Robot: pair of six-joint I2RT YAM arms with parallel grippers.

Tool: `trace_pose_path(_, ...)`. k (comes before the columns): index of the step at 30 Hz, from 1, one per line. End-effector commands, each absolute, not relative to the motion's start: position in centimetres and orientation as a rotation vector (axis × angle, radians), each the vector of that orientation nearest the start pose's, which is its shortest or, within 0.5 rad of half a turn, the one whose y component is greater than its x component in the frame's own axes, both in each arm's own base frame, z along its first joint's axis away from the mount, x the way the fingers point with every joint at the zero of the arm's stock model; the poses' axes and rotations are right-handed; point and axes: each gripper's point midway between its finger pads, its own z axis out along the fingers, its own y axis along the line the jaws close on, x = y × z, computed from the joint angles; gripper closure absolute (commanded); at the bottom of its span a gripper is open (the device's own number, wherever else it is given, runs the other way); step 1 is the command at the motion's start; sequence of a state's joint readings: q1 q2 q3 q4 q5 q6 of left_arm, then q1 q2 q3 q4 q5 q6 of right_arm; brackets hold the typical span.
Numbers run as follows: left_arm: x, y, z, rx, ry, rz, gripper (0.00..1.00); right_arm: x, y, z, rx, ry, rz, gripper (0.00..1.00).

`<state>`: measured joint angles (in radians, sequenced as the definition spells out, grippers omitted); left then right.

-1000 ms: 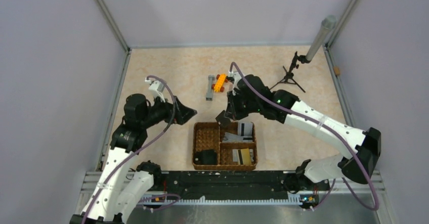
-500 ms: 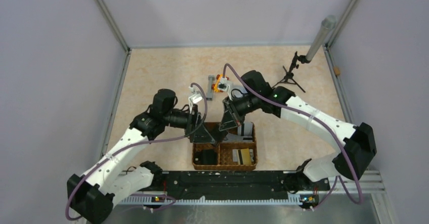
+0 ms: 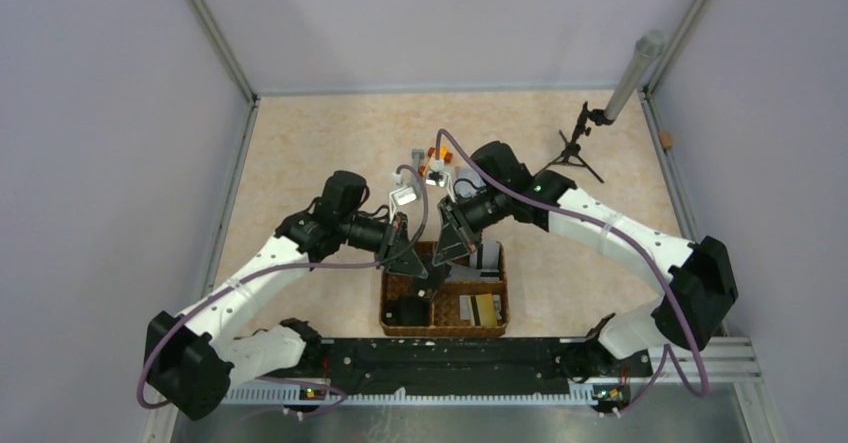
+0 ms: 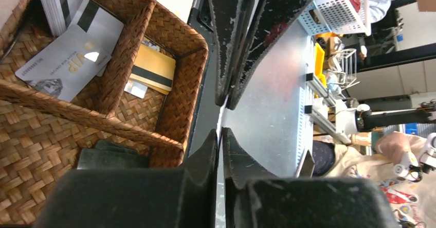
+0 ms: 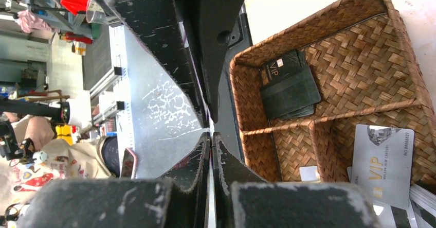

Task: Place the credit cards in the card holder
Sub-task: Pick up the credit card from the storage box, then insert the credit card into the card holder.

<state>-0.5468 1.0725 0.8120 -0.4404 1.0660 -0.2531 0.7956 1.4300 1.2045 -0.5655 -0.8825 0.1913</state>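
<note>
**Progress: no card seen stowed.**

1. Woven basket (image 3: pixel 444 334), at the middle of the table's (image 3: pixel 300 143) near edge.
   - Near-left compartment: stack of black cards.
   - Near-right compartment: gold card (image 3: pixel 486 308), lying flat.
   - Far-right compartment: grey card (image 4: pixel 67 60) lying flat, with a white striped stack (image 3: pixel 486 255) standing on edge just beside it.
   - Every card in view sits loose in the basket, except a black one held up between the grippers.
2. Left gripper (image 4: pixel 220 133), over the basket. Its fingers are drawn together to a slit, with a thin black card edge-on between them.
3. Right gripper (image 5: pixel 210 135), tip to tip with the left one over the basket. Its fingers are clenched, and the black card is seen at their tips.
4. Card holder: not made out in any view. It is possibly among the things beyond the basket, by the orange toy.
5. Orange toy (image 3: pixel 432 158) and small tripod (image 3: pixel 572 148), toward the table's far edge, apart from the work.

**Outstanding, by judgement:** every visible card is yet to go into the holder, so the task is at or near its start.
</note>
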Motion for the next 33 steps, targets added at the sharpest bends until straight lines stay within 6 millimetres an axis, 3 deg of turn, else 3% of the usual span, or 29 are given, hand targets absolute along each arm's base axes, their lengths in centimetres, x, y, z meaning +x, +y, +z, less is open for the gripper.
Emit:
trace_pose_path(1,11.4,-26.2,23.3,1.020,2.023,-1.663,1.00,15.8,33.5,23.7,-1.129,2.128,1.468,1.00)
trace_pose_path(2,11.6,-26.2,23.4,1.017,2.019,-1.650,1.00,16.8,33.1,23.9,-1.072,2.145,1.463,1.00)
trace_pose_path(3,12.1,-26.4,23.5,1.004,2.017,-1.624,1.00,17.8,32.6,24.1,-1.016,2.153,1.464,0.91)
trace_pose_path(5,14.2,-26.8,23.4,0.929,2.036,-1.537,1.00,20.1,31.3,24.6,-0.880,2.167,1.457,0.63)
trace_pose_path(7,16.4,-27.6,23.6,0.838,2.055,-1.502,1.00,22.4,29.7,24.7,-0.755,2.178,1.413,0.46)
trace_pose_path(11,21.9,-29.3,23.5,0.673,2.100,-1.450,1.00,27.1,26.2,24.4,-0.518,2.188,1.232,0.35)
trace_pose_path(15,28.0,-30.7,24.0,0.507,2.127,-1.412,1.00,31.9,21.6,22.2,-0.254,2.260,0.885,0.30)
trace_pose_path(17,30.7,-31.4,23.4,0.448,2.143,-1.393,1.00,34.2,18.9,20.5,-0.111,2.296,0.648,0.29)
trace_pose_path(20,34.3,-32.6,21.3,0.397,2.224,-1.351,1.00,36.5,16.5,18.1,0.005,2.315,0.448,0.29)
trace_pose_path(24,37.2,-34.5,18.7,0.404,2.304,-1.377,1.00,38.9,14.8,15.6,0.095,2.316,0.286,0.29)
trace_pose_path(28,39.9,-35.5,16.6,0.388,2.328,-1.360,1.00,41.2,14.6,13.1,0.128,2.328,0.209,0.29)
trace_pose_path(33,41.9,-36.4,14.2,0.339,2.365,-1.383,1.00,43.1,14.5,9.6,0.160,2.381,0.134,0.34)
